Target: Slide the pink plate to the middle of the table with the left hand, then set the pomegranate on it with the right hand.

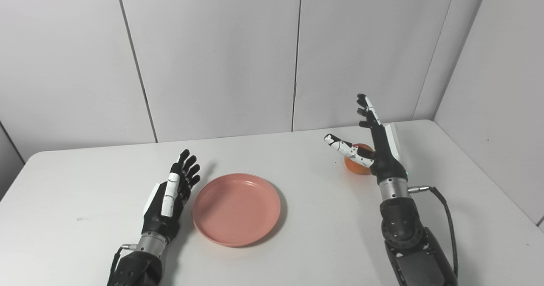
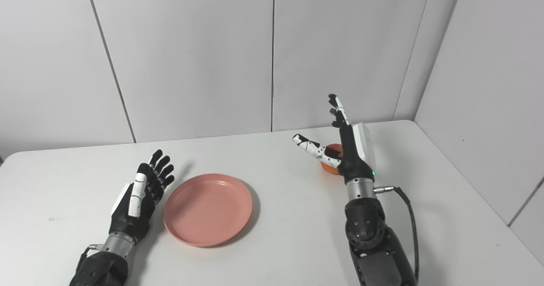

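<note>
Left eye view shows the pink plate (image 1: 236,208) lying flat on the white table (image 1: 297,243), somewhat left of the table's centre line and well clear of the near edge. The left hand (image 1: 170,196) rests just beside the plate's left rim, fingers extended and held close together, holding nothing; whether it touches the rim cannot be told. The right hand (image 1: 374,145) stands upright at the far right, fingers spread and thumb splayed toward the plate, also holding nothing. The pomegranate (image 1: 356,167) sits on the table directly behind that palm, partly hidden and well apart from the plate. Assessment: the plate slide appears finished or nearly so. The fruit is not yet grasped. Closing on it, carrying it and setting it on the plate all remain.
</note>
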